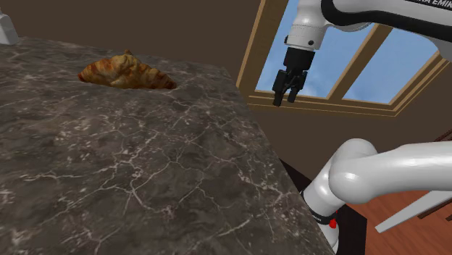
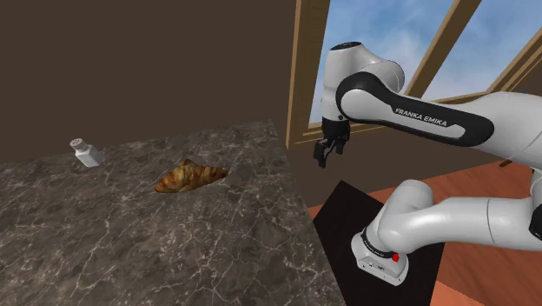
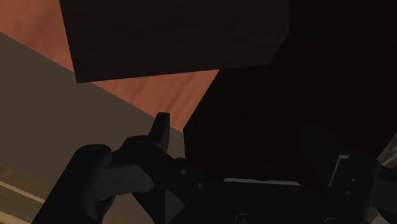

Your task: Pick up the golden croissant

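The golden-brown croissant lies on the dark marbled countertop, near its far edge. My black gripper hangs in the air beyond the counter's side edge, in front of the window, well away from the croissant and above counter height. Its fingers stand apart with nothing between them, so it is open. In the wrist view it looks down at the dark stand and a reddish wooden floor.
A small white shaker stands on the counter behind the croissant. A wood-framed window is behind the arm. The black stand sits close beside the counter edge.
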